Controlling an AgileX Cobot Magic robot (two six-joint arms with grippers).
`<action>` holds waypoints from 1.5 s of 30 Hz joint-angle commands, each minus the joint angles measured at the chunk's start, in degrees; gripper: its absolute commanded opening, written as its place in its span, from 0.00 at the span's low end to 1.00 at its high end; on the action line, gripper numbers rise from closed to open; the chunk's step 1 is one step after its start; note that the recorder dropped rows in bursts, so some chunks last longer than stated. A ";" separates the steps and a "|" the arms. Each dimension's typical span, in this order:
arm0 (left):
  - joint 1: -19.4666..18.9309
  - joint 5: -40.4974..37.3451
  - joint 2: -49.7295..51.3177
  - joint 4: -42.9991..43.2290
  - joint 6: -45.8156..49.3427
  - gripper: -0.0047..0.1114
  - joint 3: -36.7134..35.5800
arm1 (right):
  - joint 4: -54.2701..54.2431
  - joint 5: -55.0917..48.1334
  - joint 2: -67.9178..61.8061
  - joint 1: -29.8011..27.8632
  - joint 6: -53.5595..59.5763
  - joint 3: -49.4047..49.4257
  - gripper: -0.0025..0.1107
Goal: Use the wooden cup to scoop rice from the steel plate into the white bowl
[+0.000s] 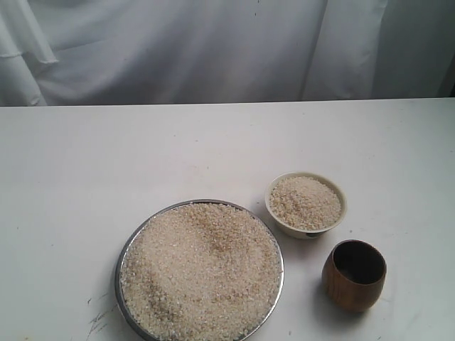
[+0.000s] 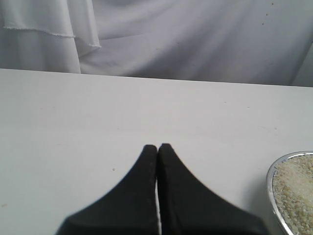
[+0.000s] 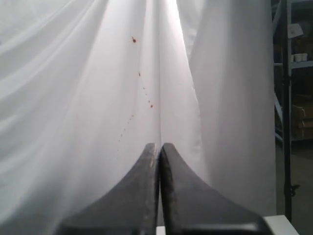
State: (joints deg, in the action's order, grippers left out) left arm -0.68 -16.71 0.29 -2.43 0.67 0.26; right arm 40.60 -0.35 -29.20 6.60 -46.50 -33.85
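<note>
The steel plate (image 1: 124, 257) sits at the front middle of the table, heaped with rice (image 1: 202, 266). Just right of it and farther back stands the white bowl (image 1: 284, 219), also filled with rice. The wooden cup (image 1: 353, 275) stands upright and empty at the front right, near the bowl. Neither gripper shows in the exterior view. My left gripper (image 2: 157, 147) is shut with nothing in it, over bare table, the steel plate's rim (image 2: 270, 183) off to one side. My right gripper (image 3: 159, 146) is shut and empty, pointing at the white curtain.
A white curtain (image 1: 213, 50) hangs behind the table's far edge. The white tabletop (image 1: 106, 163) stretches bare to the left and back. Dark scuff marks (image 1: 96, 320) lie at the front left. Shelving (image 3: 293, 73) shows beside the curtain in the right wrist view.
</note>
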 commanded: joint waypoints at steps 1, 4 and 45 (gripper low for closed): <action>0.09 0.36 -0.29 -0.04 -0.18 0.04 -0.26 | 0.37 -3.98 1.61 0.10 0.38 3.30 0.02; 0.09 0.36 -0.29 -0.04 -0.18 0.04 -0.26 | 0.37 -1.74 1.50 0.10 0.51 7.98 0.02; 0.09 0.36 -0.29 -0.04 -0.18 0.04 -0.26 | -39.66 -17.50 26.93 0.10 42.27 33.85 0.02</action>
State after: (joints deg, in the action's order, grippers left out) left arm -0.68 -16.71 0.29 -2.43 0.67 0.26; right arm 2.76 -16.63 -3.89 6.63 -5.94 -0.17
